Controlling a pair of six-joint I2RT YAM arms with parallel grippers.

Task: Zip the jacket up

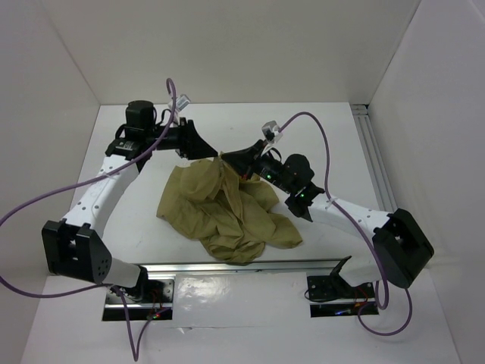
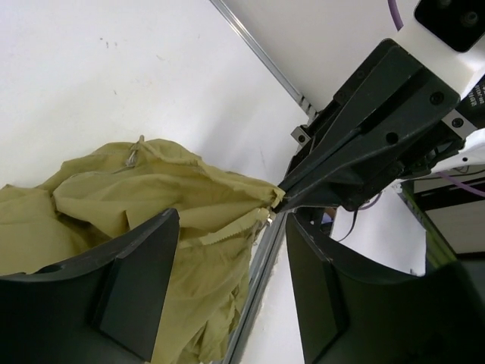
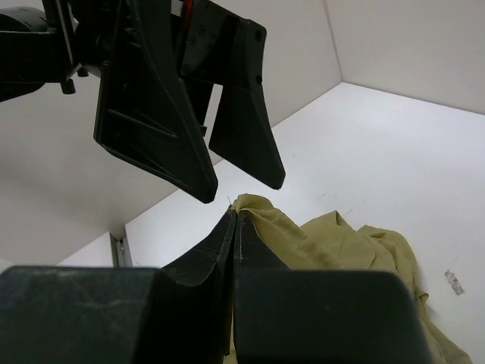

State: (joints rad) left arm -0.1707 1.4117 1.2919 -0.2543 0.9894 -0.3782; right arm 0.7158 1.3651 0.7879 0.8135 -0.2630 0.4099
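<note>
Black wedge jaws of my right gripper (image 3: 234, 220) pinch a raised fold of the jacket (image 1: 227, 212) — thin, wrinkled olive-tan cloth heaped on the white table (image 1: 326, 144). I see my left gripper (image 2: 233, 220) gaping wide beside that pinch — holding nothing.

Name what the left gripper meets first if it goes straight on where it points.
Probably the jacket edge that the shut right gripper pinches, just ahead of the open left gripper; depth unclear.
</note>
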